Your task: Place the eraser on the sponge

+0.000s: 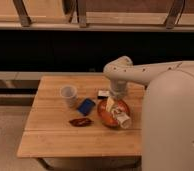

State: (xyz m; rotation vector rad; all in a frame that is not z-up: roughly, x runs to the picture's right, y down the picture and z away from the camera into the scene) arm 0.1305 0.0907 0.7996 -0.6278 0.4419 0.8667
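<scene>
Pale wooden butcher-block table [55, 140] carries everything; the small white rectangular eraser with a dark end [104, 94] lies flat on it near the far edge, just beyond the rim of the round orange plate [108, 118] and apart from the sponge; the flat bright blue rectangular sponge [86, 106] lies at a slant to the left of the plate, nothing resting on it; a translucent plastic cup [68, 96] stands upright just behind and to the left of the sponge; a dark red-brown oval object [80, 121] lies in front of the sponge; the white robot arm [140, 74] reaches in from the right and bends downward, so the tool [116, 97] hangs over the far side of the plate, just right of the eraser, jaws spread wide and gripping nothing.
</scene>
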